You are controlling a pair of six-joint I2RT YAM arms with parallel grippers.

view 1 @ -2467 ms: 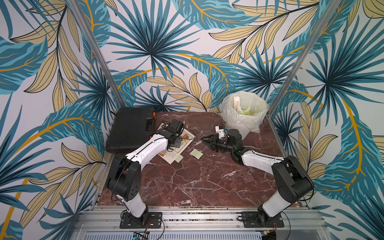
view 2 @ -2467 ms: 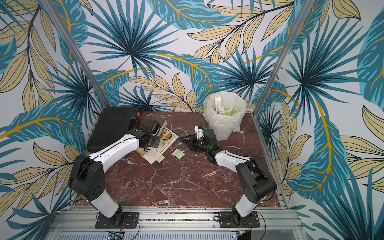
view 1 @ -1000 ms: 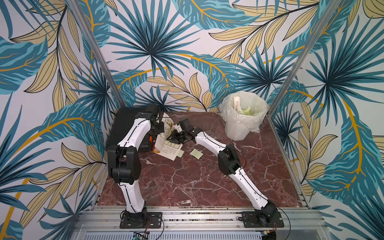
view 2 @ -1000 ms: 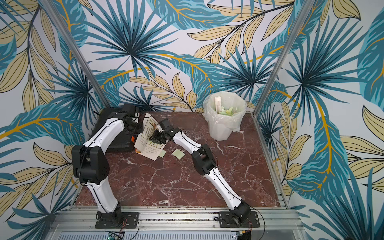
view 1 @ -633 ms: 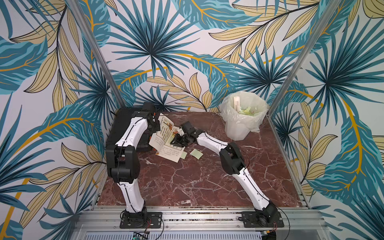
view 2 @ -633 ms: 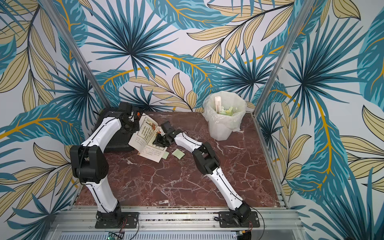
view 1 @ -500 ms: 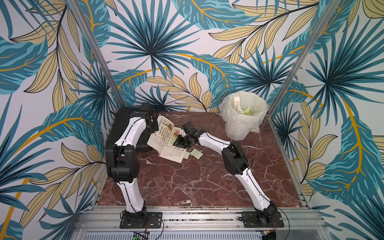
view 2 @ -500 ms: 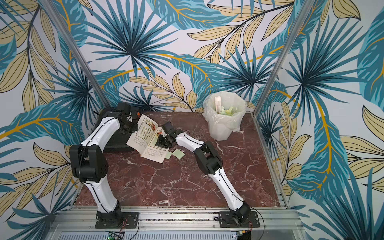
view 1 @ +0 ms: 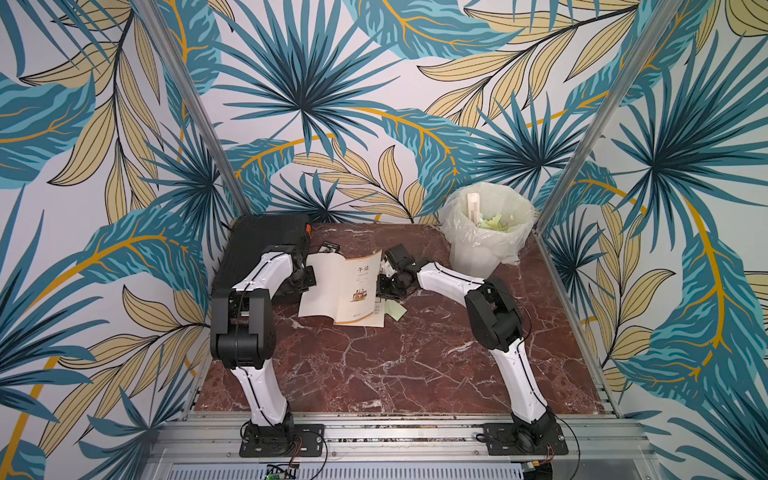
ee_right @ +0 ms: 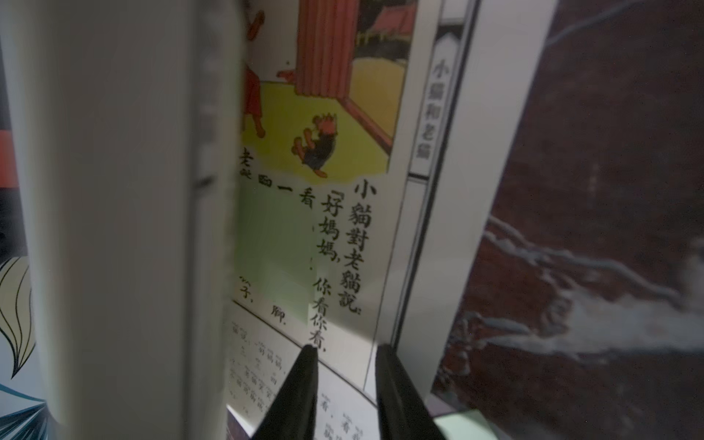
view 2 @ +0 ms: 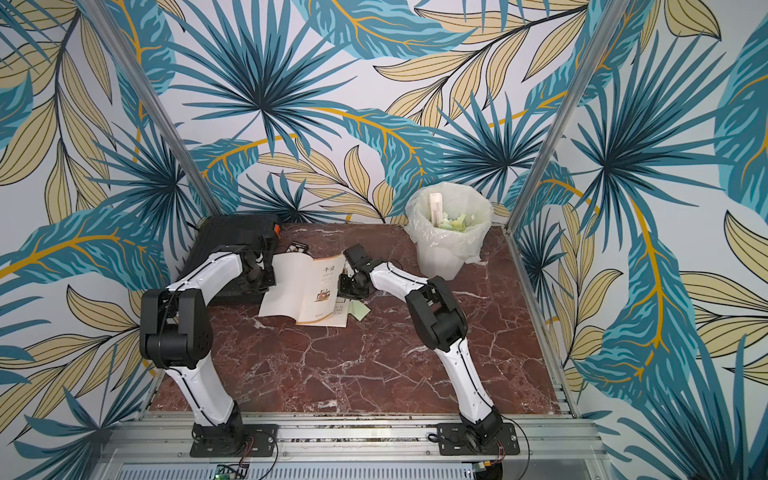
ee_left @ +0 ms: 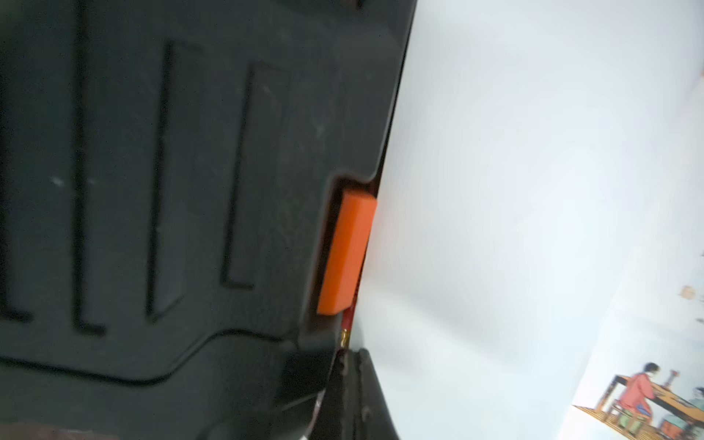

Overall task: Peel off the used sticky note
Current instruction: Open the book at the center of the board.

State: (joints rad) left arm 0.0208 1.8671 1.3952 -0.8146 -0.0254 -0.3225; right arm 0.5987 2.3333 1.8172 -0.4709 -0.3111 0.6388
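Step in hand: the book (view 1: 349,286) is held open so that the used sticky note can be reached; the cover is lifted off the table (view 1: 395,365) by the left gripper (view 1: 306,277), which is pinched fully closed on the cover's edge, just beside the black case (view 1: 257,237); the sticky note (ee_right: 274,244) is seen in the right wrist view as a pale green patch stuck flat on the printed inner page, partly hidden by the raised pages; the right gripper (ee_right: 344,348) is pointed in under the raised cover, jaws parted a little, nothing held between them, tips near the note's edge; the peel is judged not yet started; a loose green note (view 1: 395,311) lies on the table just beside the book, more are seen in the bin (view 1: 486,249). Next move, as judged: a fingertip is to be slid under a free corner of the note, the jaws closed on it alone, the note pulled off slowly; the page could be pinched along with it.
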